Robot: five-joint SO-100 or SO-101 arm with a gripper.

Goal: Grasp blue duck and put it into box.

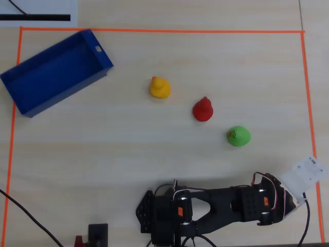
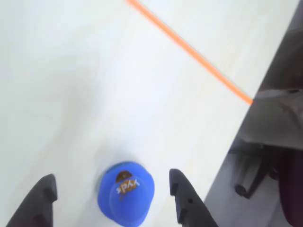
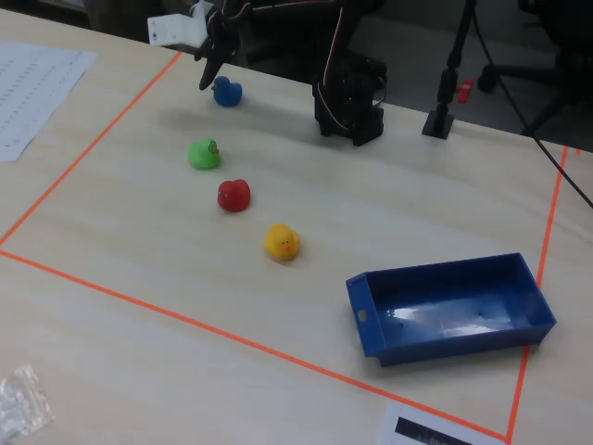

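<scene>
The small rounded blue toy duck (image 2: 126, 193) is sitting on the pale wooden counter (image 2: 71, 85), below the black gripper's (image 2: 111, 187) part-open fingers (image 2: 182, 194), neither touching it. The big open-top blue plastic box (image 3: 451, 307) is lying well apart, beyond the green duck (image 3: 204, 154), red duck (image 3: 233, 195) and yellow duck (image 3: 282, 242).

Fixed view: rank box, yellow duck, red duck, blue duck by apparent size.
1. Box, by far the largest.
2. Yellow duck and red duck look about alike; not ranked.
3. Blue duck looks smallest, but it is farthest from the camera, so unsure.
</scene>
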